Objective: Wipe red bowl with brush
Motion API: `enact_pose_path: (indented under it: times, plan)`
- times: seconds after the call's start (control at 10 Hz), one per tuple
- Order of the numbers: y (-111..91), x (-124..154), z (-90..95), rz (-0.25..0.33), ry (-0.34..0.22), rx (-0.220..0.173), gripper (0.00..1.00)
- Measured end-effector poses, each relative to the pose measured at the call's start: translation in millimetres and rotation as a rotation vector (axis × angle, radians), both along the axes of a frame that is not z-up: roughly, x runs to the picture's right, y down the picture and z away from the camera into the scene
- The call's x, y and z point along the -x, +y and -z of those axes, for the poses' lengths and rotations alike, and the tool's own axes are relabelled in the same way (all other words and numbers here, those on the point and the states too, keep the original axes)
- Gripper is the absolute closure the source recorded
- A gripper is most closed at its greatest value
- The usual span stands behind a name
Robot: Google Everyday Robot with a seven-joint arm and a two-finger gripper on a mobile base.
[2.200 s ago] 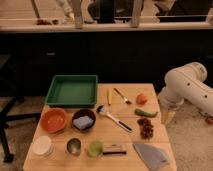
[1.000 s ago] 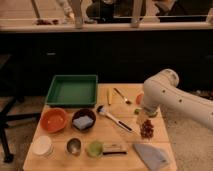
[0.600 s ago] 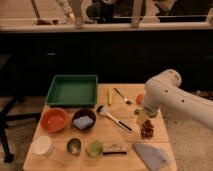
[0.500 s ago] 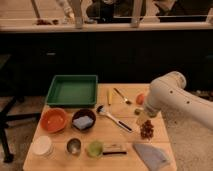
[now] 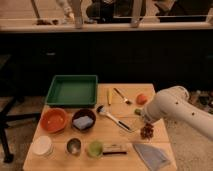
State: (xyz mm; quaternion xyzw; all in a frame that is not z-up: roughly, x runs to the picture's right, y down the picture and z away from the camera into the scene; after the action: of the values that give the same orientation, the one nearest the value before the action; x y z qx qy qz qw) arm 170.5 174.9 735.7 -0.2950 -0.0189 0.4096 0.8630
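Camera view: wooden table (image 5: 107, 135), hand hidden behind arm (image 5: 170, 107).

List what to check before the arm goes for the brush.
1. Brush lies free in the middle of the table, nothing on it: ok.
2. Red bowl at the left, empty: ok.
3. Gripper at the right side, near the brush handle's tip; lined up on it: cannot tell.
4. Way from brush to red bowl: dark bowl with sponge stands between: not ok.
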Motion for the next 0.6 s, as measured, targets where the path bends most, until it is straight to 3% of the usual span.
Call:
enact_pose_path:
  times: [0.4, 0.6]
  plan:
    - [28.5, 58.1, -21.5, 0.092, 0.015, -0.050, 0.20]
    - [34.5, 68.8, -33.9, 0.106, 0.028, -0.057, 0.20]
